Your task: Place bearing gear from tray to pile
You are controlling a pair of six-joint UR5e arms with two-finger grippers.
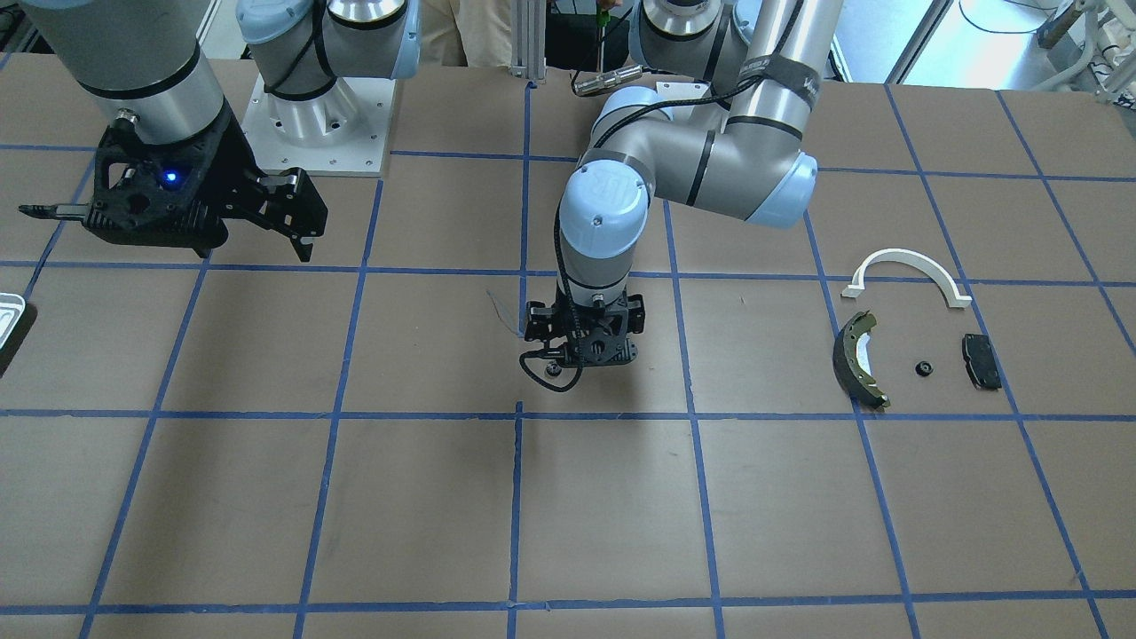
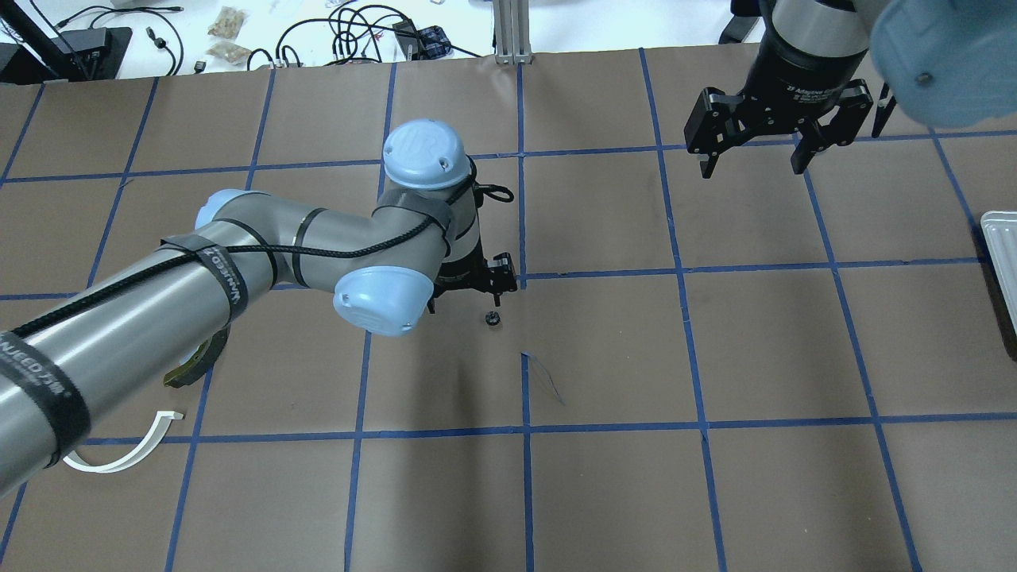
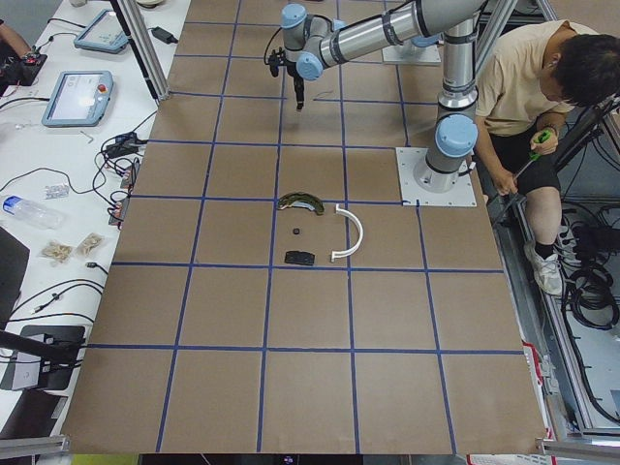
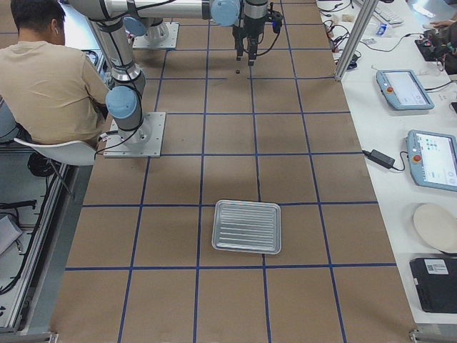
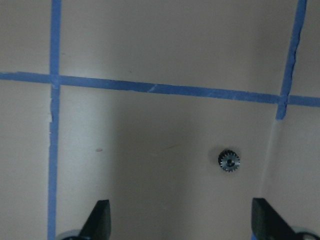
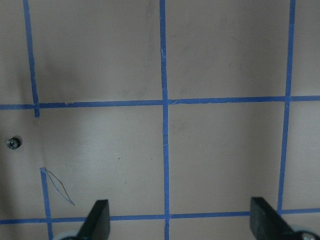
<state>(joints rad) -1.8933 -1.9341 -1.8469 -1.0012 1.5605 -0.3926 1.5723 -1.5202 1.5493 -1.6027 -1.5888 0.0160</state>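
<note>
The bearing gear (image 5: 229, 161) is a small toothed metal wheel that lies on the brown table, also seen from overhead (image 2: 491, 319). My left gripper (image 5: 182, 225) hangs open and empty just above the table, with the gear ahead of it and toward its right finger. From overhead the left gripper (image 2: 486, 287) is right beside the gear. My right gripper (image 2: 752, 167) is open and empty, held high at the far right. The tray (image 4: 246, 226) is ribbed, metallic and empty. The pile holds a white arch bracket (image 1: 905, 262), a brake shoe (image 1: 856, 359) and a black pad (image 1: 981, 359).
A small black round part (image 1: 924, 368) lies between the brake shoe and the pad. The gear also shows at the left edge of the right wrist view (image 6: 13, 143). A person (image 3: 528, 87) sits at the robot's base. Blue tape lines grid the table.
</note>
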